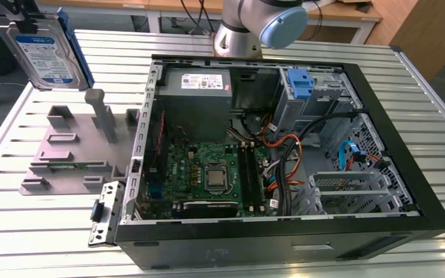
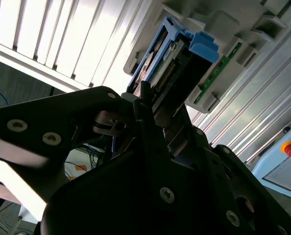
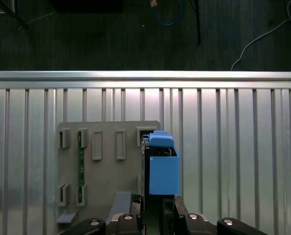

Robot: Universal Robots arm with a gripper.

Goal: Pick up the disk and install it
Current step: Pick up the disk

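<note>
The disk (image 1: 46,57), a silver drive with a white and blue label in a blue carrier, hangs upright in the air at the exterior view's upper left, above the grey fixture plate (image 1: 68,156). My gripper (image 1: 24,23) is shut on its top edge. In the first wrist view the disk (image 3: 161,169) shows edge-on, with the gripper (image 3: 157,215) clamped on it over the fixture plate (image 3: 106,171). In the second wrist view the dark fingers (image 2: 148,105) close on the disk (image 2: 177,54).
An open computer case (image 1: 408,174) lies on the slatted metal table (image 1: 44,243), with a motherboard (image 1: 207,174), a grey power supply (image 1: 197,87) and a blue bracket (image 1: 303,86) in the drive bay. A green memory stick (image 1: 72,167) sits in the fixture. The arm's base (image 1: 257,26) stands behind the case.
</note>
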